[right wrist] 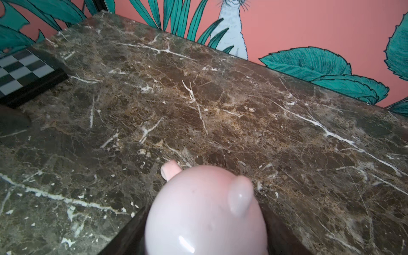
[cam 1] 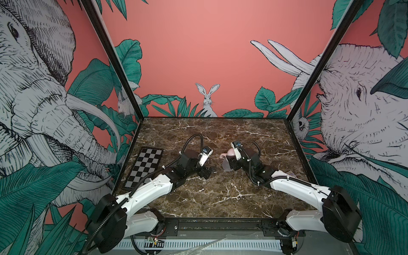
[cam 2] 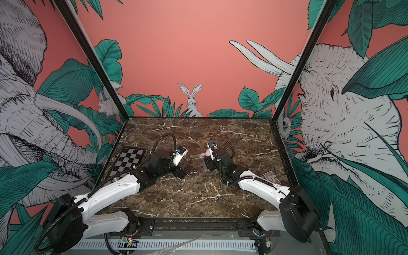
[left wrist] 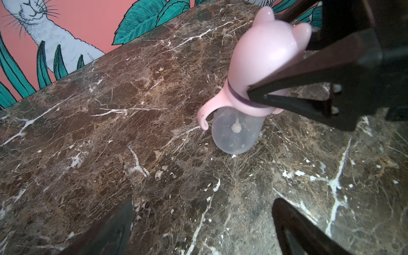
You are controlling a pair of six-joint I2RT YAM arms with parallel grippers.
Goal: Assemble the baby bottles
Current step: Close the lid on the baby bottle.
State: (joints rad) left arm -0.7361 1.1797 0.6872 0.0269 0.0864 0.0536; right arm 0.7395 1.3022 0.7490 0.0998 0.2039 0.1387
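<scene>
In both top views the baby bottle (cam 1: 229, 154) stands near the middle of the marble table (cam 1: 220, 198). Its long axis is vertical with the pink eared cap (cam 2: 207, 152) up, and it is mostly hidden by your right gripper (cam 1: 229, 163). That arm comes in low from the right, forearm reaching toward table centre. Your left gripper (cam 1: 207, 172) sits just left of the bottle, apart from it, arm bent low over the marble. A checkerboard (cam 1: 145, 167) lies by the left wall. In the left wrist view the bottle is whole. The clear body (left wrist: 235, 132) has its base on the marble, with the pink handled ring (left wrist: 220, 101) and purple collar (left wrist: 237, 97) above it and the cap on top, ears up. One right finger (left wrist: 309, 72) crosses the cap's lower edge. The left jaws are wide apart with nothing between them. In the right wrist view the cap dome fills the bottom and dark fingers (right wrist: 132, 234) flank it on both sides. You can't tell whether they press it or sit just clear.
</scene>
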